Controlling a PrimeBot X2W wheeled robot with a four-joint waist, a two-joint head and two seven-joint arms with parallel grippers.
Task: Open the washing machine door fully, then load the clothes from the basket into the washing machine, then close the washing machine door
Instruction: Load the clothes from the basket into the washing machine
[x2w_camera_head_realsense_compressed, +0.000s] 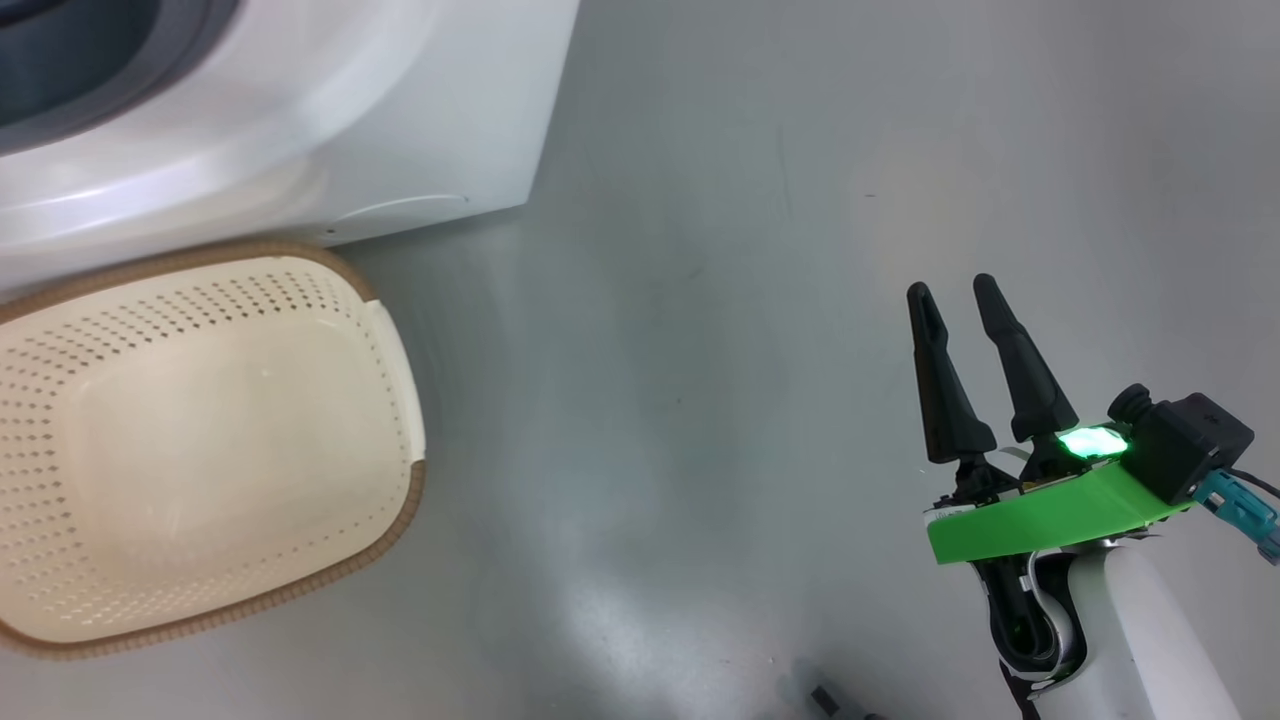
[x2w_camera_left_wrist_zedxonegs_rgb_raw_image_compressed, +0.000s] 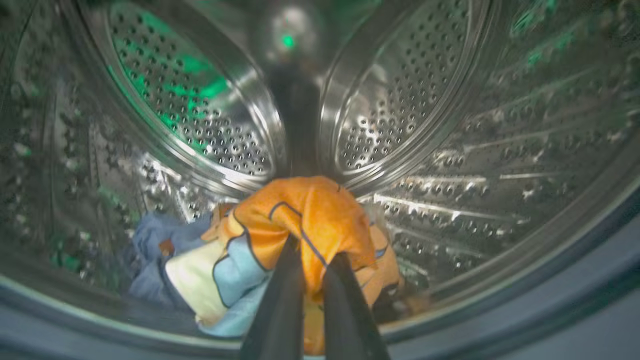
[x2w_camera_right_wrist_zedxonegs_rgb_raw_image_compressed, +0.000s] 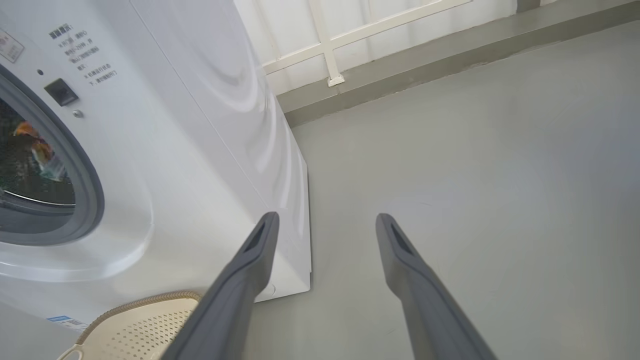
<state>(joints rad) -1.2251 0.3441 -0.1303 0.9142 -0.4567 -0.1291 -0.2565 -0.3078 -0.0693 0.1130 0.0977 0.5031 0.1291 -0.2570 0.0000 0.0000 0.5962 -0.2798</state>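
clothes (x2w_camera_left_wrist_zedxonegs_rgb_raw_image_compressed: 300, 220) lie low in the drum (x2w_camera_left_wrist_zedxonegs_rgb_raw_image_compressed: 425, 100) of the washer (x2w_camera_right_wrist_zedxonegs_rgb_raw_image_compressed: 200, 125), their orange part pinched in the closed left gripper (x2w_camera_left_wrist_zedxonegs_rgb_raw_image_compressed: 316, 250). basket (x2w_camera_head_realsense_compressed: 150, 320) just beside washer. right gripper (x2w_camera_head_realsense_compressed: 952, 288) spread wide above floor (x2w_camera_head_realsense_compressed: 700, 400).

One washing machine (x2w_camera_right_wrist_zedxonegs_rgb_raw_image_compressed: 175, 150) stands at the far left, with one steel drum (x2w_camera_left_wrist_zedxonegs_rgb_raw_image_compressed: 210, 115) and one grey ring (x2w_camera_right_wrist_zedxonegs_rgb_raw_image_compressed: 95, 200) round its mouth. One blue label sticker (x2w_camera_right_wrist_zedxonegs_rgb_raw_image_compressed: 60, 318) shows low on its front. One basket (x2w_camera_head_realsense_compressed: 60, 400) sits on the floor (x2w_camera_head_realsense_compressed: 700, 400), nearer than the machine. There are two grippers, the left gripper (x2w_camera_left_wrist_zedxonegs_rgb_raw_image_compressed: 317, 250) and the right gripper (x2w_camera_head_realsense_compressed: 952, 288), each with two dark fingers, four in all. Of the clothes (x2w_camera_left_wrist_zedxonegs_rgb_raw_image_compressed: 310, 215) in the drum, at least two pieces can be told apart: one of orange, pale blue and cream, and one darker blue piece (x2w_camera_left_wrist_zedxonegs_rgb_raw_image_compressed: 155, 240) beside it. Whether more lie beneath them cannot be told.
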